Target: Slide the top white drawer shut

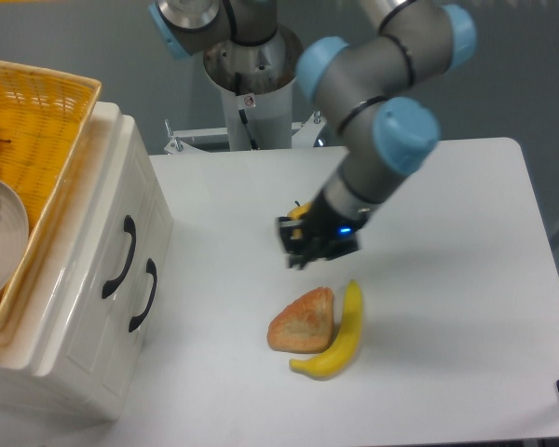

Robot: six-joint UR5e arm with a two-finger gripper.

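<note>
Top drawer [107,233] flush in the cabinet [74,354] at left, gripper [296,251] well away over the table [447,279], above bread [303,321] and banana [340,335], fingers holding nothing, gap unclear

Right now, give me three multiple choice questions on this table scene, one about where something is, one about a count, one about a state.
1. Where does the curved yellow banana lie?
A. In the yellow woven basket
B. On the white table beside the tan bread wedge
C. Inside a drawer

2. How many dark curved handles show on the glossy white plastic cabinet?
A. One
B. Two
C. Four

3. What state is the top white drawer in?
A. Pulled fully out
B. Removed
C. Pushed in, flush with the cabinet front

Answers: 1 B, it touches the bread wedge on the table. 2 B, two handles sit side by side. 3 C, no tray juts out.
</note>
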